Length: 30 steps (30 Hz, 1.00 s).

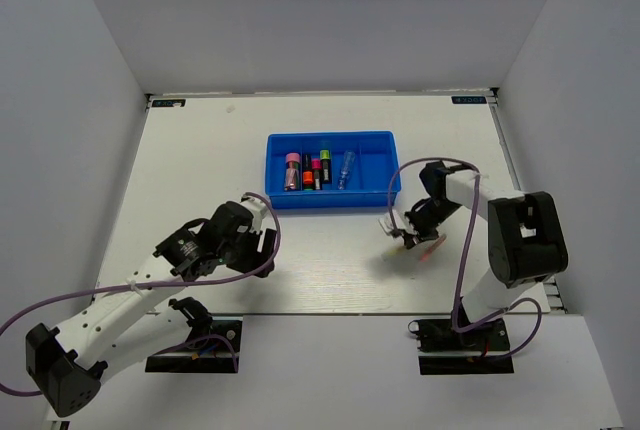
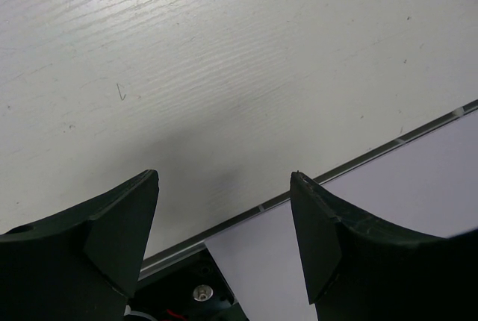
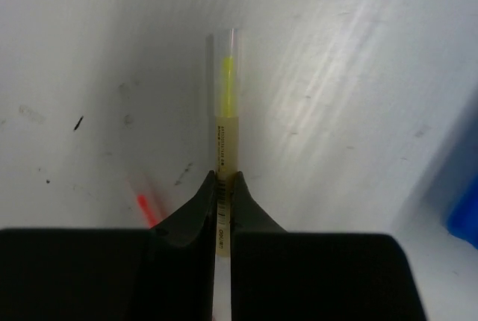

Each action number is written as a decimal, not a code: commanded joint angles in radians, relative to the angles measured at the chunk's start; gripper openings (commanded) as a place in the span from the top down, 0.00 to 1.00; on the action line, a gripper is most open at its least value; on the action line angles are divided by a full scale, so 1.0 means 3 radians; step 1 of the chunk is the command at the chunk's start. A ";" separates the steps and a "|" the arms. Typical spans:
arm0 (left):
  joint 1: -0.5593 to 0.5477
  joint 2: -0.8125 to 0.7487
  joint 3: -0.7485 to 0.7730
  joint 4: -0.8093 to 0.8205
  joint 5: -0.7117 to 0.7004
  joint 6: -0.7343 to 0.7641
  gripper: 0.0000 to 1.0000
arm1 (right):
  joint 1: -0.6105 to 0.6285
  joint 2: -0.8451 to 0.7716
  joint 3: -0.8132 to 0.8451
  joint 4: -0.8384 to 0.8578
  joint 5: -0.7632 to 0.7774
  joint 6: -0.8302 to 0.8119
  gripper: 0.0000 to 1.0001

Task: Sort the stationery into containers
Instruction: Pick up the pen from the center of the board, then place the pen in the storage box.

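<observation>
My right gripper point(image 3: 225, 179) is shut on a thin pale-yellow stick point(image 3: 225, 112) with a clear cap, held just above the table in front of the tray's right end point(image 1: 402, 234). A thin red stick point(image 3: 143, 206) lies blurred on the table below it, and shows in the top view point(image 1: 432, 248) too. The blue tray point(image 1: 272, 172) holds several black highlighters point(image 1: 292, 172) and a clear tube point(image 1: 346, 168). My left gripper point(image 2: 224, 187) is open and empty over bare table near the front edge point(image 1: 262, 242).
A corner of the blue tray point(image 3: 467, 216) shows at the right of the right wrist view. The table's front edge point(image 2: 358, 164) and the left arm's base mount point(image 2: 194, 284) lie under the left gripper. White walls enclose the table.
</observation>
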 commanded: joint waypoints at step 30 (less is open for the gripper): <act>-0.0062 0.0085 0.0064 0.0240 0.0330 -0.0415 0.18 | 0.0386 0.0962 0.2835 0.0920 0.1510 0.6598 1.00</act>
